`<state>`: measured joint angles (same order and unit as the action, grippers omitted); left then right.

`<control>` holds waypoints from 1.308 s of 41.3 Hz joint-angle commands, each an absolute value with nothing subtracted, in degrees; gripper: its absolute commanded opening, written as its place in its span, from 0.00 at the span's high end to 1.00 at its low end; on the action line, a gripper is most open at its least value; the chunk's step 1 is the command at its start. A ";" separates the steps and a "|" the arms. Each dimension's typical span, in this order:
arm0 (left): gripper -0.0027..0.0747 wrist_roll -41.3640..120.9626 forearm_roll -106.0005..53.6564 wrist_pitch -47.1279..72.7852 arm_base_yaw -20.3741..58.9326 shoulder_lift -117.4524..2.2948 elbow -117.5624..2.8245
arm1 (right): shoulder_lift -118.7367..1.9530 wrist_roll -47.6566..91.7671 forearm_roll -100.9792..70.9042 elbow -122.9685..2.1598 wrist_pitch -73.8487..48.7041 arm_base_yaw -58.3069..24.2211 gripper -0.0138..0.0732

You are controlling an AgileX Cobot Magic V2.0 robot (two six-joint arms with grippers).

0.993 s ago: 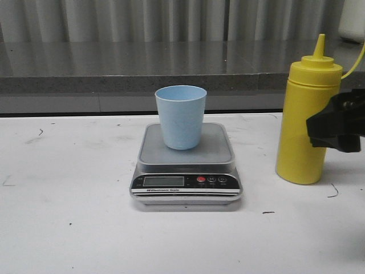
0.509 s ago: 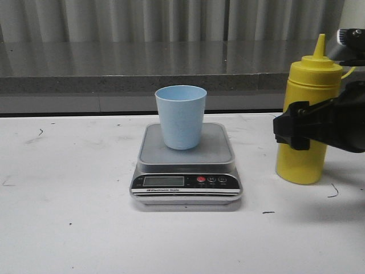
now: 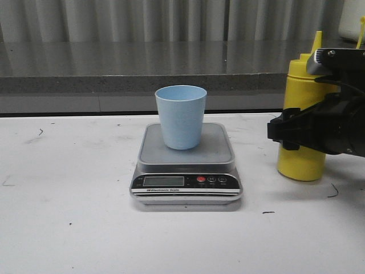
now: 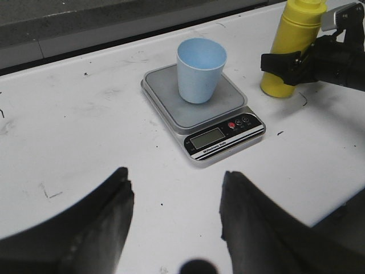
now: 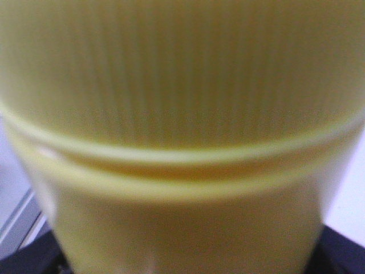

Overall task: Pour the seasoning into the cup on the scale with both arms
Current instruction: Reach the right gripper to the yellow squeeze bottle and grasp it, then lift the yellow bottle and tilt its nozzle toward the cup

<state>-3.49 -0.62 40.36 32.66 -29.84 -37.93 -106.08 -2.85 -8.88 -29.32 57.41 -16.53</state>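
Note:
The yellow seasoning bottle (image 3: 297, 85) stands upright at the right of the table. My right gripper (image 3: 302, 134) is round its middle, one finger on its left side, and appears shut on it. The bottle fills the right wrist view (image 5: 182, 114), with the fingers just showing in the bottom corners. The pale blue cup (image 3: 181, 117) stands upright on the platform of the silver scale (image 3: 186, 185), left of the bottle. In the left wrist view my left gripper (image 4: 175, 180) is open and empty over the bare table, short of the scale (image 4: 219, 137), the cup (image 4: 199, 68) and the bottle (image 4: 291, 40).
A grey ledge (image 3: 142, 83) runs along the back of the white table (image 3: 68, 217). The table carries a few small dark marks.
My right gripper has moved left from the table's right edge and closed round the bottle's middle. The bottle has shifted slightly up and left. Cup and scale have not moved.

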 commanded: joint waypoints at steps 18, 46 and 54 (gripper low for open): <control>0.51 -3.53 -1.14 36.09 33.01 -29.95 -39.55 | -88.00 6.70 -7.07 -33.82 36.65 -16.15 0.43; 0.51 -3.53 -1.14 36.09 33.01 -29.95 -39.55 | -91.31 25.19 20.24 -75.90 -37.49 -22.82 0.43; 0.51 -3.53 -1.14 36.09 33.01 -29.95 -39.55 | -96.99 25.24 37.96 -81.02 -45.60 -27.62 0.43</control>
